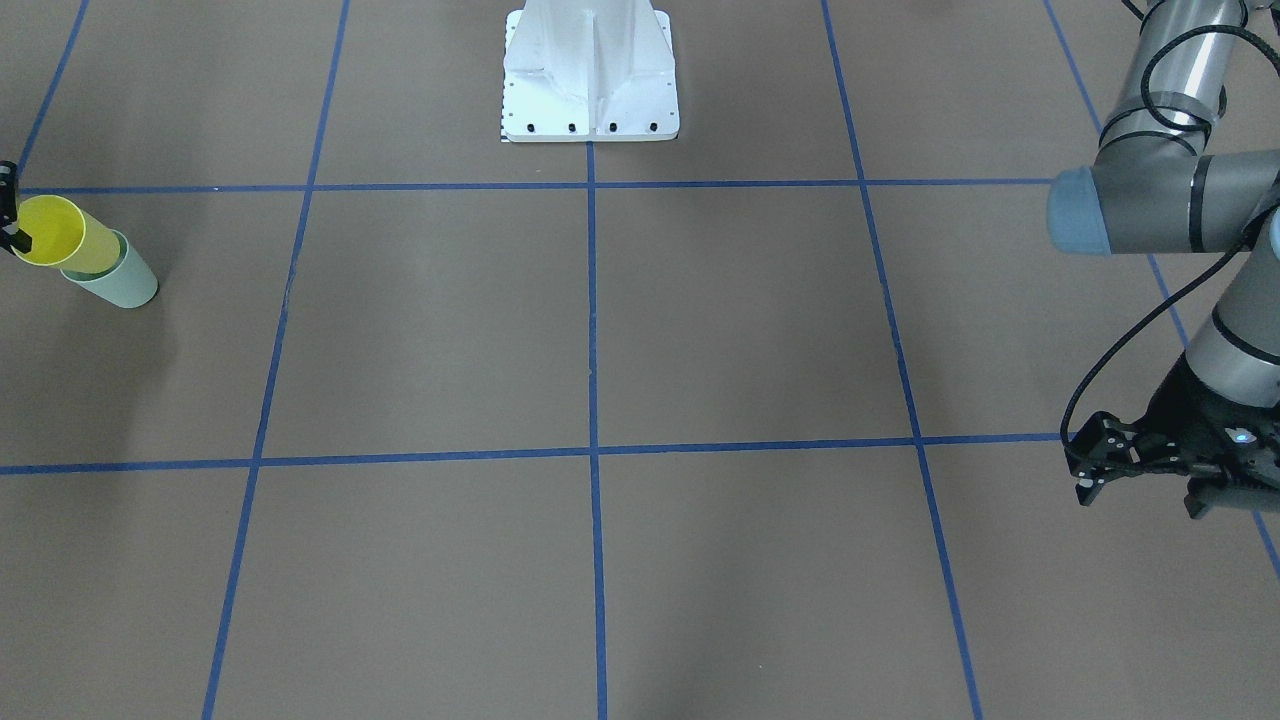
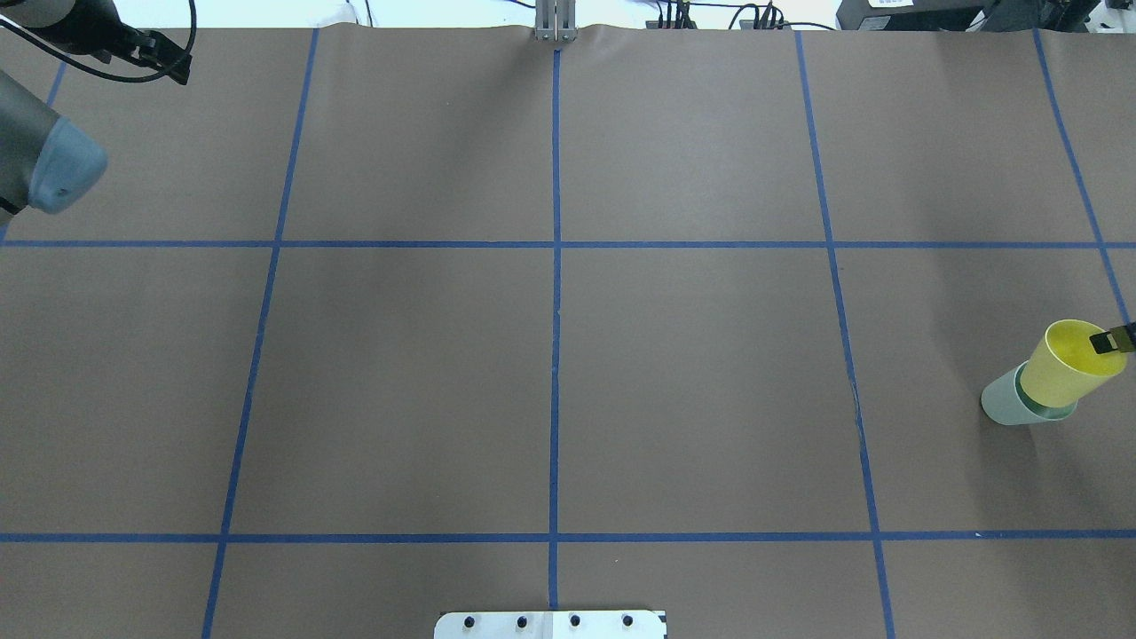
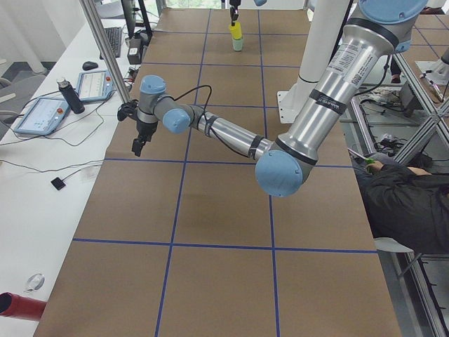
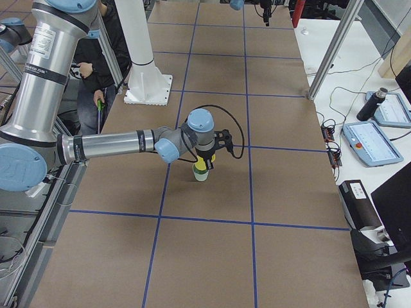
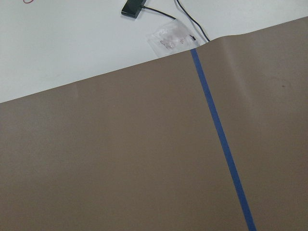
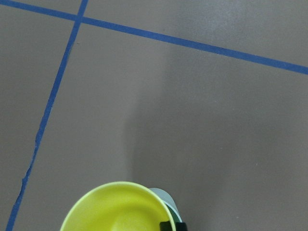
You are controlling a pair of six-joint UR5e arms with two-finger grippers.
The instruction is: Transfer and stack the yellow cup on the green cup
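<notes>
Seen from the desk's end on the robot's right, the right gripper [image 4: 207, 162] is nearest, pointing down over the two cups. It is clamped on the rim of the yellow cup [image 2: 1069, 364], and one dark finger [image 2: 1114, 340] shows just inside that rim. The yellow cup's lower part sits inside the green cup [image 2: 1007, 406], with much of its yellow wall above the green rim. The green cup stands on the brown desk [image 2: 692, 382], more than a square in from the edge on the robot's right, in the middle row of squares marked by blue tape lines [image 2: 556, 355].

Farther along is the robot's white base plate [image 1: 590, 75], at the middle of the desk's robot side.

At the far end, on the robot's left, the left gripper [image 1: 1145, 497] hangs above the desk, well apart from the cups. Its fingers are spread and hold nothing.
</notes>
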